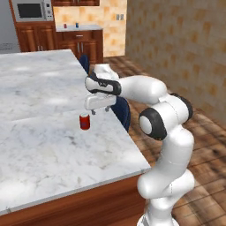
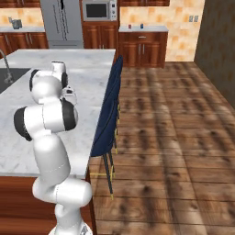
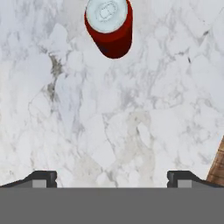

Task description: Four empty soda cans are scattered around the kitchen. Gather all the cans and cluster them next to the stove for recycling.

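Note:
A red soda can (image 1: 84, 122) stands upright on the marble island counter (image 1: 39, 145), close to its right edge. My gripper (image 1: 100, 110) hangs just above the counter, a little to the right of the can and apart from it. Looking down from the hand, the red can (image 3: 108, 26) with its silver top sits at the upper middle, well ahead of my gripper (image 3: 111, 179). The fingertips (image 3: 41, 178) stand wide apart with bare marble between them, so the gripper is open and empty. Two small cans, one red (image 1: 65, 26) and one blue (image 1: 77, 25), stand on the far counter. The stove is out of view.
A dark blue chair (image 2: 108, 119) is tucked against the island's right side, just under my arm. A sink (image 2: 7, 75) is set into the island's far left. A fridge (image 2: 62, 23) and a built-in microwave (image 2: 97, 10) line the back wall. Wood floor lies open to the right.

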Tool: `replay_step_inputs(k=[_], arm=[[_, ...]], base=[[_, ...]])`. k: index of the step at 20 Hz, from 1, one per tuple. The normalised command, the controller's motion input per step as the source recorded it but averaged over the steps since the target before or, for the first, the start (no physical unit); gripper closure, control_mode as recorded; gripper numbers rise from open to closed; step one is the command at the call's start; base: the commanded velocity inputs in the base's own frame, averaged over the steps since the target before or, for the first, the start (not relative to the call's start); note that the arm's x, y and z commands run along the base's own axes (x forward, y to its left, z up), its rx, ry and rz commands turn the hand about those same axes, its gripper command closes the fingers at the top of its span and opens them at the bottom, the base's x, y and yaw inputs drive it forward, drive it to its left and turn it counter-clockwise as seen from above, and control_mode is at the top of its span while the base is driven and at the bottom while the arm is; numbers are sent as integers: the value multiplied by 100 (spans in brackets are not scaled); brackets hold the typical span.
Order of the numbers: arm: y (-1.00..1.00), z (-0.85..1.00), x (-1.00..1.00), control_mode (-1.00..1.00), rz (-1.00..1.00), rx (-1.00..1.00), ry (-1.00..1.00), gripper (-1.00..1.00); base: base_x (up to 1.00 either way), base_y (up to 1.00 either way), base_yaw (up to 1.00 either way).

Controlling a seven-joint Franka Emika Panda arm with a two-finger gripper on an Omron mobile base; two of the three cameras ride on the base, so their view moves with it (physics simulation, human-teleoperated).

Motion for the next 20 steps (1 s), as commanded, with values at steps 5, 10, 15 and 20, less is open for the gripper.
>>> replay_step_inputs(k=[5,10,15,20], arm=[[48,-4,47,-100,-8,-5,-7,-100],[25,-2,18,-100,-9,0,-1,-100],[0,-25,37,-100,-6,0,4,-100],[0,-35,60,-100,-7,0,0,-100]], base=[[0,0,0],[0,0,0],[0,0,0],[0,0,0]])
